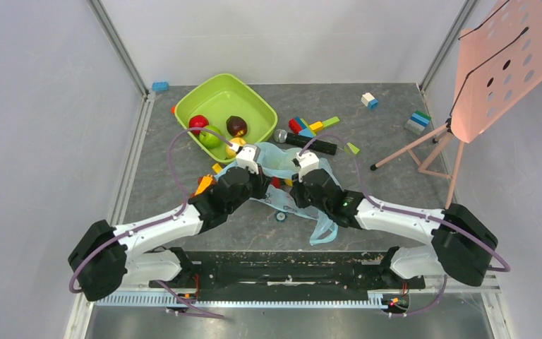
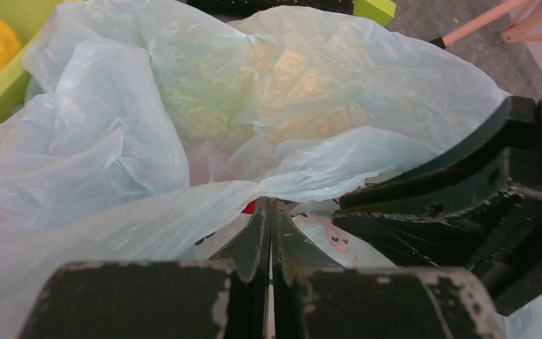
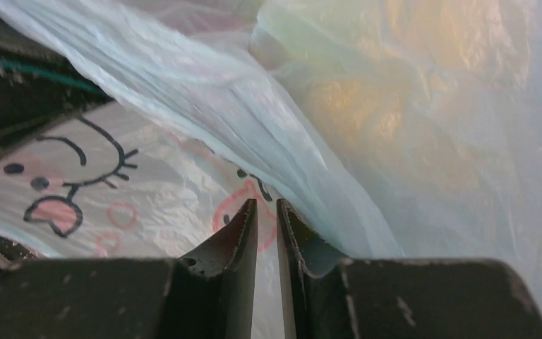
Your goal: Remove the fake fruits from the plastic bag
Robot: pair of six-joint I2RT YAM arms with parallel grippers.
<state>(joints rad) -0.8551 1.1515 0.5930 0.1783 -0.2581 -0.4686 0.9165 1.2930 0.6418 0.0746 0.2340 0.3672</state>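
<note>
- While the left pincer (image 2: 269, 203) is clamped flat on a fold of the plastic bag (image 2: 113, 134), its jaws show no gap, so that side of the bag's rim is held.
- The right pincer (image 3: 266, 210) is narrow, with a thin slit between its jaws and printed film right at the tips. I cannot tell whether it actually pinches the film.
- Four fake fruits (image 1: 236, 126) sit in the green bowl (image 1: 257, 99): red, green, brown and yellow-orange.
- The bag lies on the worktop (image 1: 395, 191) between the two arms, just beside that bowl. Orange and green tints glow through its film, which I take to be more fruits inside.
- The step in hand, as I read it, is to spread the bag's mouth so the contents can be reached or tipped out.
- To do it well:
  - Make sure of the right grip before pulling.
  - Draw the two pincers apart evenly and gently, since thin film may stretch or slip free.
  - Keep the mouth turned toward the bowl.
  - Raise the closed end slowly, so round fruits roll out there and not off among the building blocks (image 1: 307, 127).
</note>
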